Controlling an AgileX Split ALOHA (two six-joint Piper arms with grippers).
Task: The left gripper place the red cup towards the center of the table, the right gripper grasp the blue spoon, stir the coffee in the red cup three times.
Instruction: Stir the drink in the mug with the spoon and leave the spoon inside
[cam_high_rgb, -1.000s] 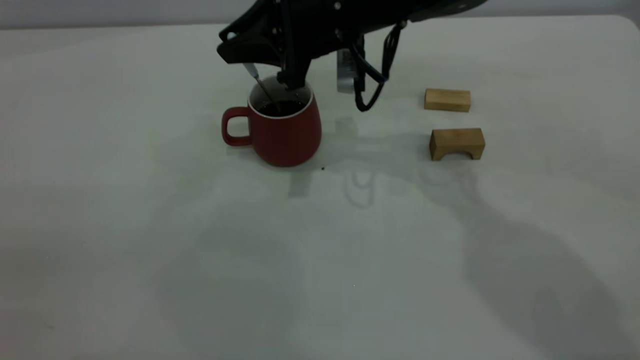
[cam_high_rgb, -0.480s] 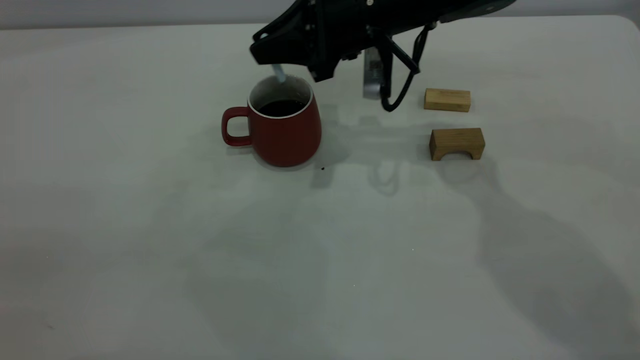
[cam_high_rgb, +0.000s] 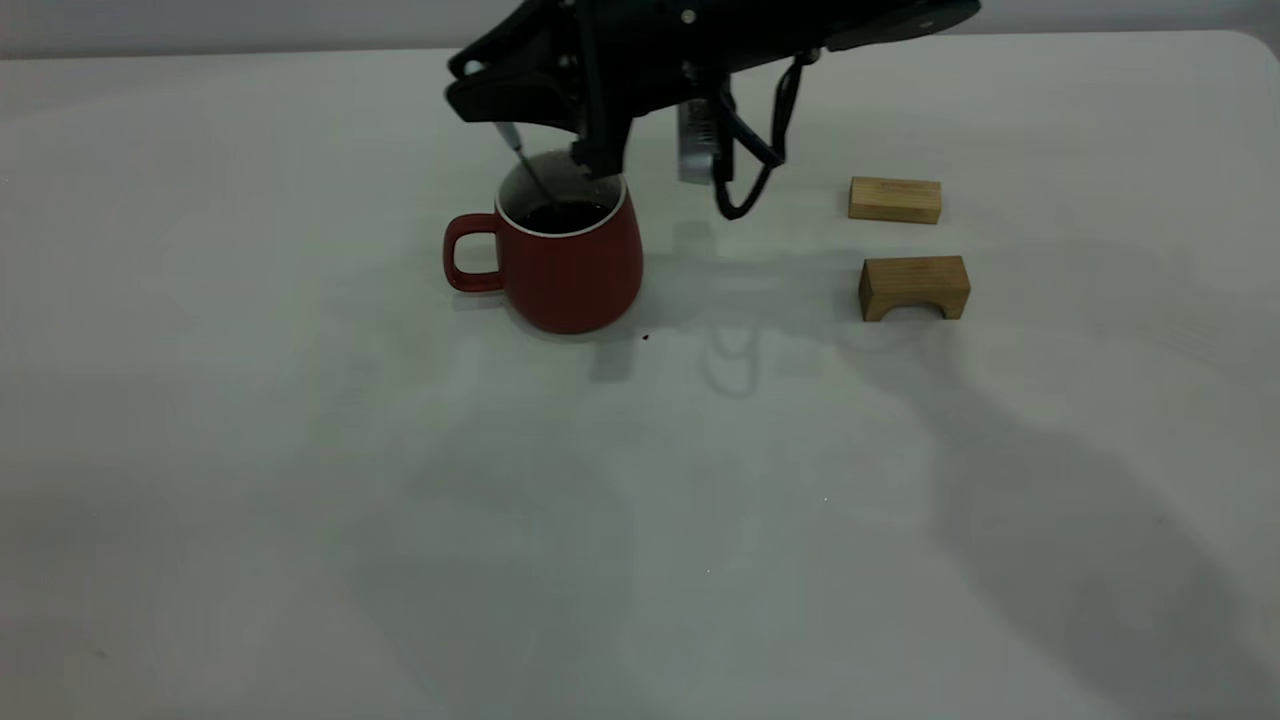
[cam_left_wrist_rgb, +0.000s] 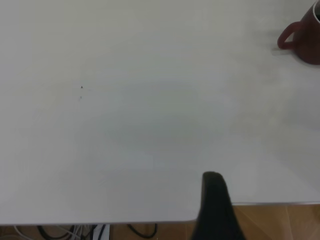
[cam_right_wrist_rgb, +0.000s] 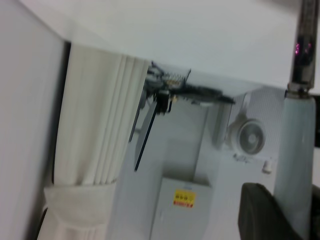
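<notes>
The red cup (cam_high_rgb: 570, 265) stands upright on the table (cam_high_rgb: 300, 450), left of centre toward the back, its handle pointing left, with dark coffee (cam_high_rgb: 562, 216) inside. My right gripper (cam_high_rgb: 508, 112) hovers just above the cup's rim, shut on the blue spoon (cam_high_rgb: 525, 165). The spoon slants down into the coffee. In the right wrist view the spoon's pale handle (cam_right_wrist_rgb: 296, 165) runs beside a dark finger (cam_right_wrist_rgb: 260, 210). The left arm is parked off the table's edge; part of its gripper (cam_left_wrist_rgb: 215, 210) shows in the left wrist view, far from the cup (cam_left_wrist_rgb: 305, 42).
Two tan wooden blocks lie right of the cup: a flat one (cam_high_rgb: 894, 199) behind and an arched one (cam_high_rgb: 913, 287) in front. A tiny dark speck (cam_high_rgb: 645, 337) sits by the cup's base. The right arm's cables (cam_high_rgb: 740, 170) hang beside the cup.
Half a second ago the right gripper was further to the right with the spoon in the cup. It has swung back left, and the spoon is still in the cup.
</notes>
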